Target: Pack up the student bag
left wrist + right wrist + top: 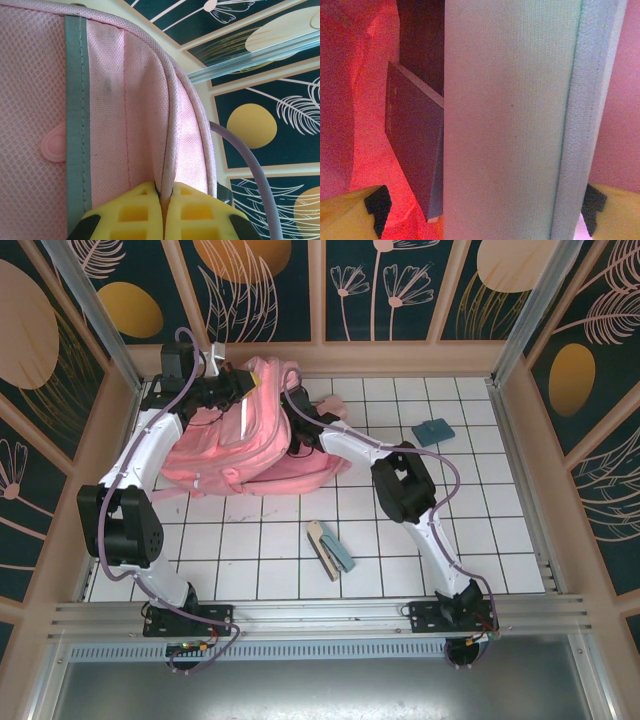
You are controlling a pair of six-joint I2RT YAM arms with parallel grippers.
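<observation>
Drop-off step I'd say: left claw [162,212] pinched shut on the student bag [250,445] at the far left of the counter [400,540], right claw [481,205] gaping open around a pale case [510,100] inside it, so next: back straight out.

White tiled table [480,540], contents.
- Far left: large soft pink fabric backpack [215,455], lying on the table.
- Left gripper [162,192]: at the backpack's far edge, jaws clamped on a fabric seam.
- Right gripper [480,210]: inside the backpack's right-hand opening, jaws spread. A pale green cloth-covered flat case [510,115] stands upright between them, with a dark flat book [415,145] just left of it.
- Far right: small teal flat pouch [433,430], well apart from the backpack.
- Near centre, before the backpack: teal and beige stapler.
</observation>
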